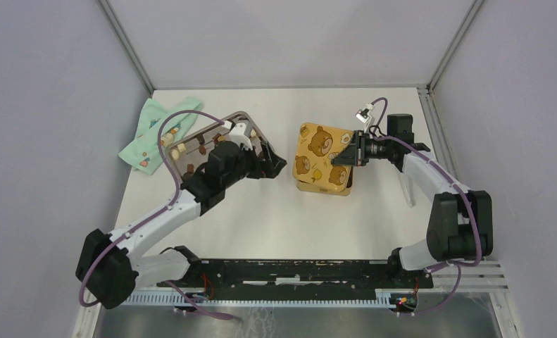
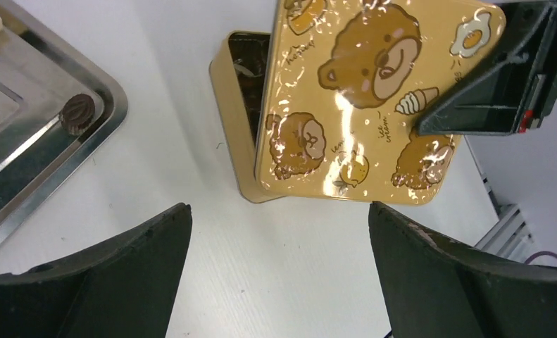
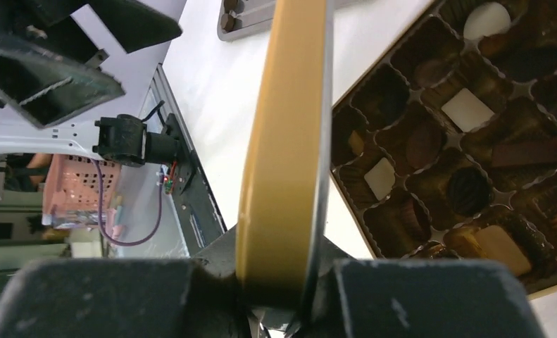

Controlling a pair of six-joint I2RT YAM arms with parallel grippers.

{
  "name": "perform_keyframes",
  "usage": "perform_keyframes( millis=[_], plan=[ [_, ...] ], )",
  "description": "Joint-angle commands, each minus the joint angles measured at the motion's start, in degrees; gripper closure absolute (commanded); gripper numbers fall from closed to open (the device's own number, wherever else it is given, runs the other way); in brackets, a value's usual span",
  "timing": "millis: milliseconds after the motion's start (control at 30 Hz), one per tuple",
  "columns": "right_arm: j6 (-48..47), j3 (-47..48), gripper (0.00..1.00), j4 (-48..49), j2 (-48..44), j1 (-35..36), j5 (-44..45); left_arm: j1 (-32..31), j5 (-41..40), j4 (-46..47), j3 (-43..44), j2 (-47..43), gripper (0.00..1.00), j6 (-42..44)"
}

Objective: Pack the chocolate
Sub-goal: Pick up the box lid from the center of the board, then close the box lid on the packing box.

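Observation:
The gold tin's lid [image 1: 323,156] with bear pictures hangs tilted over the tin base [image 1: 322,189]. My right gripper [image 1: 346,156] is shut on the lid's right edge; in the right wrist view [image 3: 282,282] the lid [image 3: 286,141] stands edge-on between its fingers. Beneath it the base holds several chocolates [image 3: 465,141], dark, lighter brown and cream-white, in a cupped insert. More chocolate [image 1: 180,149] lies on the metal tray [image 1: 243,116]. My left gripper [image 1: 279,165] is open and empty between tray and tin. The left wrist view shows the gripper [image 2: 279,232], lid [image 2: 374,98], base [image 2: 236,105] and one dark piece [image 2: 76,113].
A green patterned cloth [image 1: 152,134] lies at the back left beside the tray. The tray's rim [image 2: 99,148] is just left of my left gripper. Grey walls close the table on three sides.

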Motion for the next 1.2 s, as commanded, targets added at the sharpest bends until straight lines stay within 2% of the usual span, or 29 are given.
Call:
perform_keyframes(
  millis=[0,167,333,567,700,733,933,1167],
  plan=[
    [4.99,3.42,0.86,1.30,3.54,-0.29,-2.26,5.83,17.87,11.33,-0.20,5.57,0.01,-8.38],
    [7.27,5.54,0.86,0.63,8.39,-0.55,-4.35,7.83,22.25,9.06,4.53,15.35,0.16,-8.75],
    [7.21,6.51,0.87,-0.21,11.60,-1.25,-3.75,9.63,22.30,6.33,8.40,23.69,0.23,-7.70],
    [3.71,8.83,0.82,-4.70,15.78,-3.32,-3.13,10.08,24.78,4.27,14.88,33.52,0.23,-5.78],
    [0.76,11.17,0.74,-8.02,17.83,-4.08,-1.89,10.12,26.65,4.24,17.43,37.44,0.24,-5.76],
    [0.15,11.67,0.71,-8.68,18.34,-4.05,-1.40,10.11,27.22,4.29,17.87,38.25,0.24,-5.82],
    [-1.98,13.10,0.68,-10.66,20.11,-6.26,0.81,9.89,31.38,5.73,19.50,42.09,0.25,-7.36],
    [-8.64,16.41,0.59,-16.64,19.56,-8.37,6.18,9.29,33.61,5.98,21.55,45.29,0.26,-8.29]
  ],
)
